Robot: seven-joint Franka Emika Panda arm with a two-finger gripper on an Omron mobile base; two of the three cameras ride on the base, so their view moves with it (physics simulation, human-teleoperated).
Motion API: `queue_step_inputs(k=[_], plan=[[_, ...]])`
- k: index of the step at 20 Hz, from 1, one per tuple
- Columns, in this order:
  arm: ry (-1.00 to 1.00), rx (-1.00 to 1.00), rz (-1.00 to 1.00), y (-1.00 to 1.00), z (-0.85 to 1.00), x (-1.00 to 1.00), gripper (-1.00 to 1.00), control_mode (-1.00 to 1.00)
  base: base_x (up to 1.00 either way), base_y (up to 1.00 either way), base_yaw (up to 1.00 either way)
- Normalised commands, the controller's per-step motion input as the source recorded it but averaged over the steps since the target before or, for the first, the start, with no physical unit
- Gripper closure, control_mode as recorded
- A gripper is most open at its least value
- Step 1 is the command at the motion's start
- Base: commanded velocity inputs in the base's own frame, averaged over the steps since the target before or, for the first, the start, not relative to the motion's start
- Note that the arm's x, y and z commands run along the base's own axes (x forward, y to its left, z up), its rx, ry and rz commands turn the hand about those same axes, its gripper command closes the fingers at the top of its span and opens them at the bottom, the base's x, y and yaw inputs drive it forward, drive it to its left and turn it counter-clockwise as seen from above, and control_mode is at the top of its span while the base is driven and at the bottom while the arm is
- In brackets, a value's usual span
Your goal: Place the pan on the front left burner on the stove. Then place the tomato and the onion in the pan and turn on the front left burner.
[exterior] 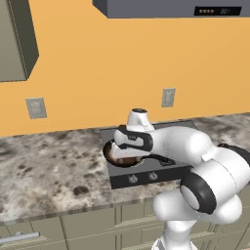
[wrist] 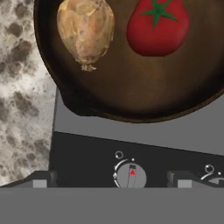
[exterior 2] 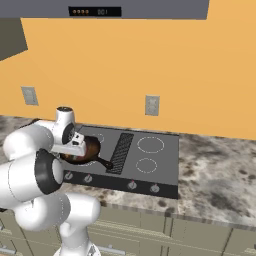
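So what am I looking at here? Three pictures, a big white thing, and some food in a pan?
The white thing is a robot arm in a simulated kitchen. Two pictures come from cameras behind it, left and right, looking over the stove. The third comes from a camera on its hand, looking down past the gripper, whose two dark tips stand apart and hold nothing. On the stove sits the pan, at its front left. Inside lie the onion and the tomato, side by side. Below the pan you see a grey knob, directly between the fingertips.
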Motion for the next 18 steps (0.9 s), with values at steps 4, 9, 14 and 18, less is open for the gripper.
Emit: queue_step_inputs(k=[4,9,14,18], plan=[[0.16,-0.11,0.00,0.00,-0.12,0.00,-1.00,-1.00,0.00,0.00,0.00],[0.20,-0.10,0.00,0.00,-0.01,0.00,-1.00,-1.00,0.00,0.00,0.00],[0.02,0.00,0.00,0.00,-0.04,0.00,-1.00,-1.00,0.00,0.00,0.00],[0.00,0.00,0.00,-0.01,-0.34,-0.11,-1.00,-1.00,0.00,0.00,0.00]])
